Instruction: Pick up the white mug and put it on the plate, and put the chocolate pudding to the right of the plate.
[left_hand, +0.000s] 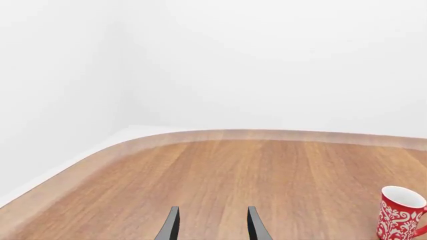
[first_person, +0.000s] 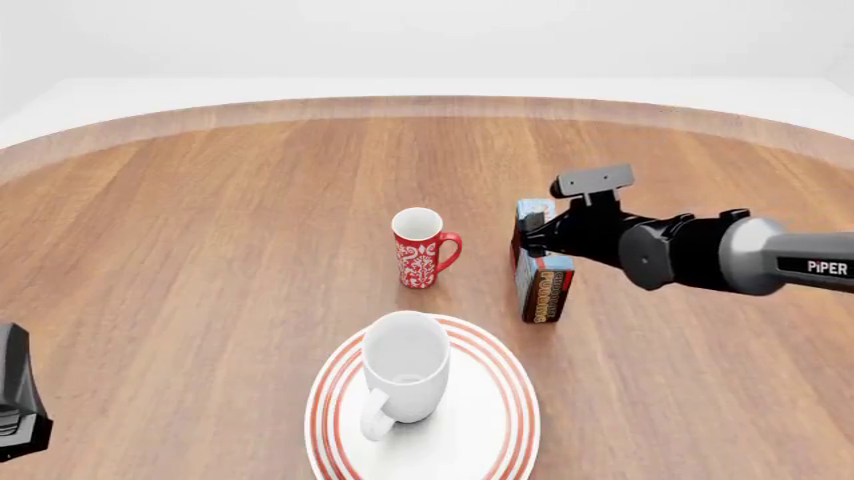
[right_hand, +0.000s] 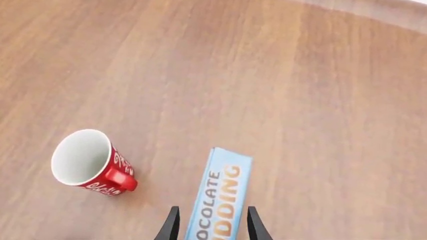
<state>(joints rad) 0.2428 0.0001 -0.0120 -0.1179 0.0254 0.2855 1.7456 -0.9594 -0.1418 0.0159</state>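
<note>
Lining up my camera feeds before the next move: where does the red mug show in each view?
Front view: red mug stands mid-table, beyond the plate, left of the chocolate pudding.
Left wrist view: red mug at the picture's edge.
Right wrist view: red mug beside the pudding box.
Shared landmark: the red mug itself.

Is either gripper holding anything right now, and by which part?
The right gripper straddles the pudding box at its near end; contact cannot be told. Left gripper holds nothing.
</note>
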